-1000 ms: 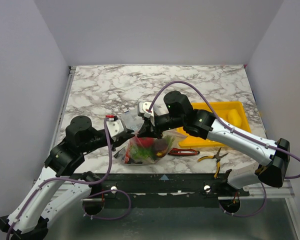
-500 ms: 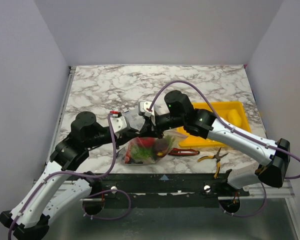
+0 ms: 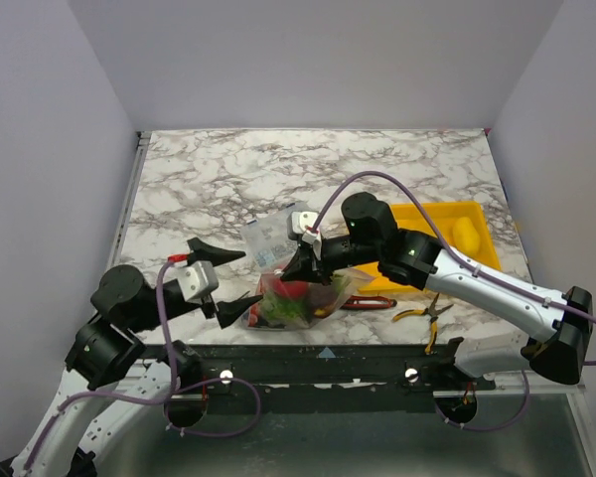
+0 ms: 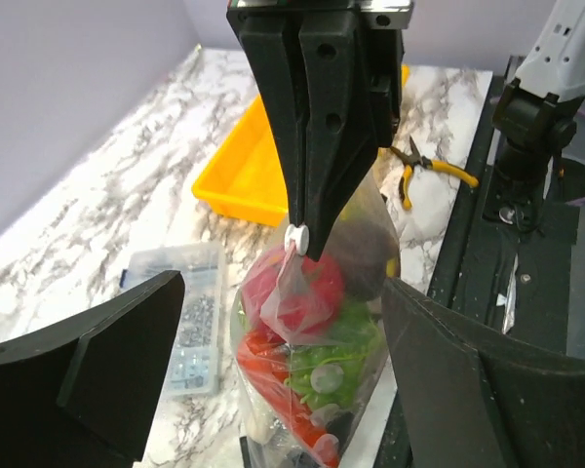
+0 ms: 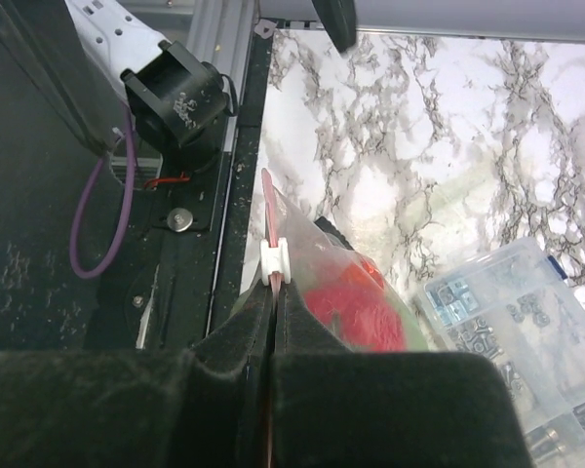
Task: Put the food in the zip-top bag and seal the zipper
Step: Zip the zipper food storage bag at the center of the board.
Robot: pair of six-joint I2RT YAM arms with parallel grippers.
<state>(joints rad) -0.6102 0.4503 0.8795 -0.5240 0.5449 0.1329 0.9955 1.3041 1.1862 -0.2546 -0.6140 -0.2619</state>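
Note:
The clear zip-top bag (image 3: 296,300) hangs by its mouth near the table's front edge, with food inside: a red tomato (image 4: 304,290) and green pieces (image 4: 333,353). My right gripper (image 3: 298,270) is shut on the pinkish-red zipper (image 5: 268,210), just behind its white slider (image 5: 275,261). The left gripper (image 3: 250,276) stands open to the left of the bag, apart from it. In the left wrist view its fingers (image 4: 97,356) flank the hanging bag (image 4: 317,390) without touching it.
A clear compartment box (image 3: 266,238) lies behind the bag. The yellow tray (image 3: 427,214) at the right holds a yellow piece (image 3: 464,234). A red-handled tool (image 3: 370,301) and yellow-handled pliers (image 3: 424,314) lie in front of the tray.
The left gripper was shut at the bag's mouth; it has opened, let go and drawn back to the left. The right gripper still holds the zipper and has shifted slightly right.

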